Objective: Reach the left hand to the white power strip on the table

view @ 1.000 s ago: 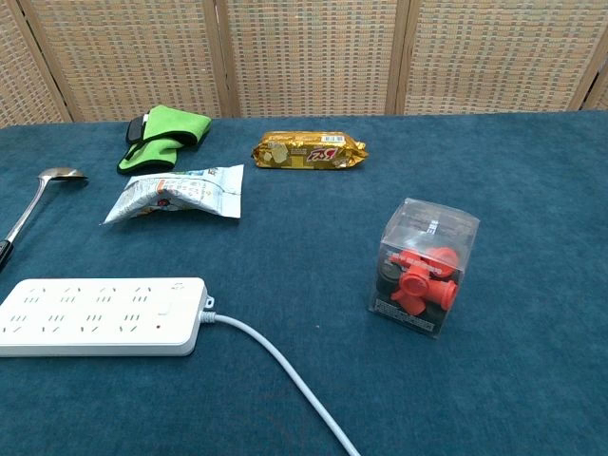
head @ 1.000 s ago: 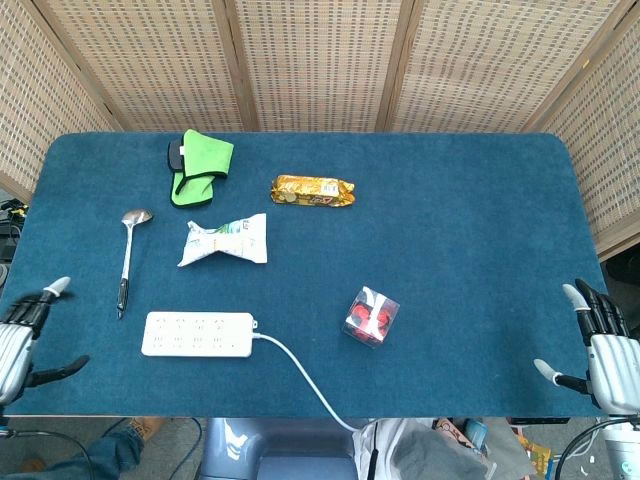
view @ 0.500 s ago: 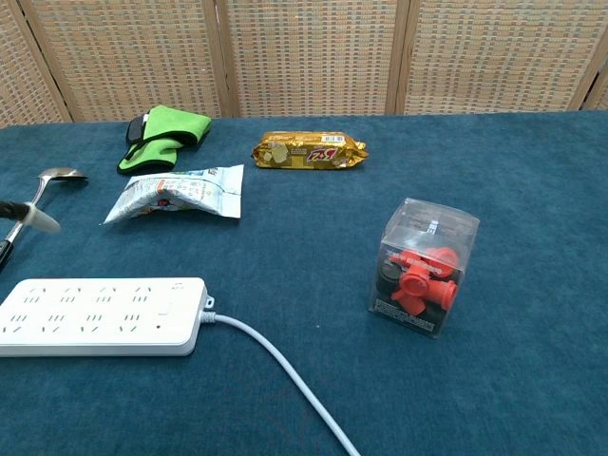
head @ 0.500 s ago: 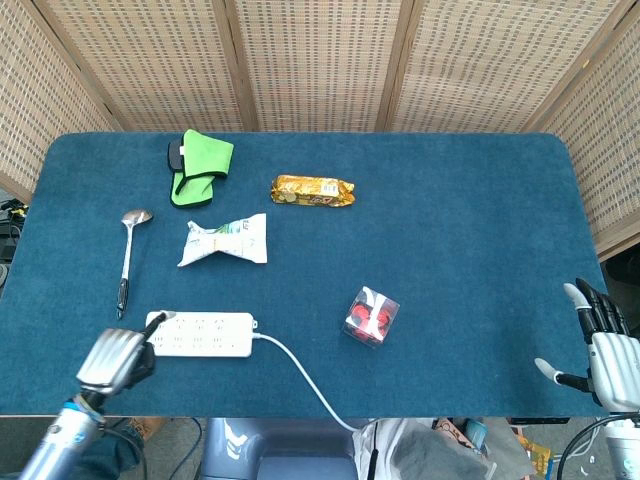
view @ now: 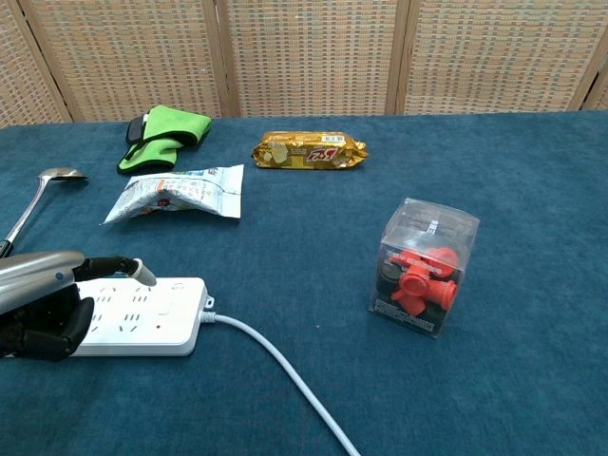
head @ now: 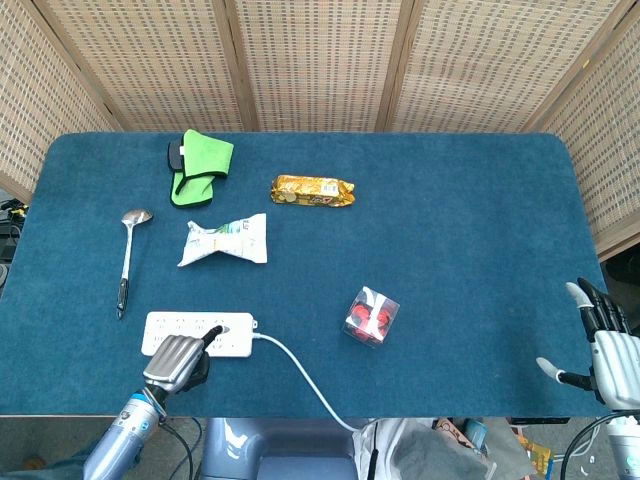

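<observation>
Power strip: flat white plastic power strip (head: 198, 334), lower left of the head view, on blue carpeted table (head: 460, 250); white cord (view: 285, 375) trails right.
Left hand: metallic left hand (head: 177, 360) over the strip's near edge, one finger extended, others curled.
Right hand: right hand (head: 605, 345) lower right, spread, empty.
Neighbour: clear plastic cube (view: 425, 268) holding red parts.
</observation>
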